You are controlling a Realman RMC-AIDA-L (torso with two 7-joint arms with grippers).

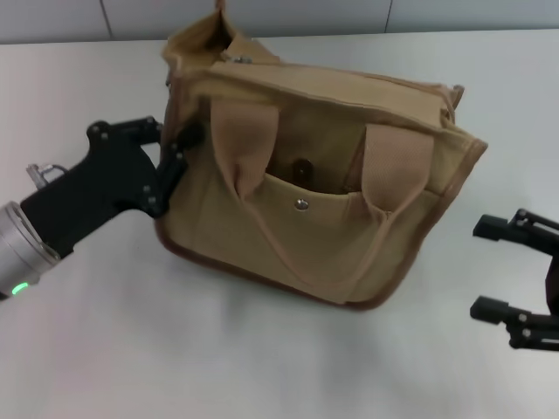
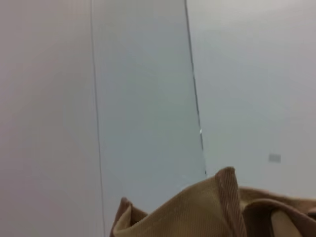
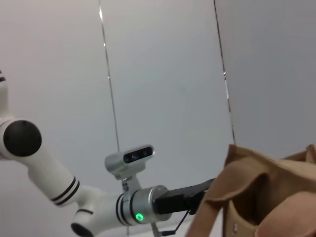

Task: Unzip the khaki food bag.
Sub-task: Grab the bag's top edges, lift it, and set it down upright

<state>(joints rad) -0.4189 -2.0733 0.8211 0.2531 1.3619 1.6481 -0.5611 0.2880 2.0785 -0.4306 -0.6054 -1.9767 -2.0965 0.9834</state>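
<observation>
The khaki food bag (image 1: 323,175) is held up tilted over the white table, its front pocket with a snap button (image 1: 301,204) facing me and its two handles folded down over the front. A small metal zipper part (image 1: 238,58) shows at the raised far-left top corner. My left gripper (image 1: 177,148) is at the bag's left end, with one finger behind the side edge and one in front, shut on it. My right gripper (image 1: 489,269) is open and empty to the right of the bag, apart from it. The bag's fabric also shows in the left wrist view (image 2: 197,215) and the right wrist view (image 3: 256,197).
The white table (image 1: 262,367) runs around the bag, with a grey wall (image 1: 306,13) behind its far edge. The right wrist view shows my left arm (image 3: 138,207) reaching to the bag.
</observation>
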